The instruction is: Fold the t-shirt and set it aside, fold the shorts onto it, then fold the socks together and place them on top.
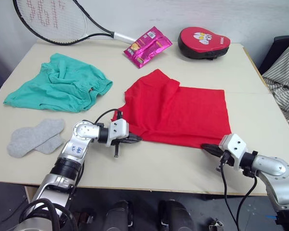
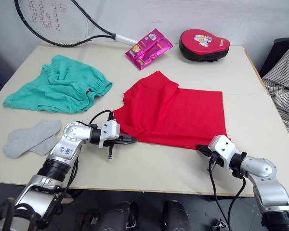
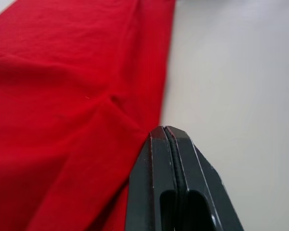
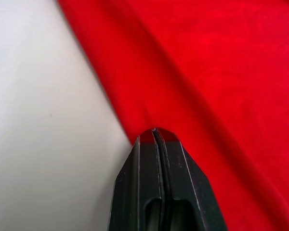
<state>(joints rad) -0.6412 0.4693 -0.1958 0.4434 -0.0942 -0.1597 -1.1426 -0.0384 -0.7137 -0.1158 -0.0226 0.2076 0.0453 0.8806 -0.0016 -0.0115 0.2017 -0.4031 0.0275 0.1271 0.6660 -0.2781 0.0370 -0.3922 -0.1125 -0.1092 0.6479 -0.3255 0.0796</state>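
T-shirt (image 1: 176, 113) flat, mid-table. Left gripper (image 1: 135, 139) at near-left hem, right gripper (image 1: 208, 147) at near-right hem; both pinched closed, tips at the cloth edge, grasp unclear. Shorts (image 1: 60, 83) far left; socks (image 1: 34, 137) near left.

A beige table (image 1: 192, 168) stands against a white wall (image 1: 260, 17), evenly lit.

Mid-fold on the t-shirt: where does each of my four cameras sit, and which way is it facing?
Left eye, right eye: on the head, looking forward and down at the table; both arms show, left gripper, right gripper.
Left wrist: looks along its shut fingers at the t-shirt.
Right wrist: looks along its shut fingers at the same cloth.
All four views share the t-shirt's near edge.
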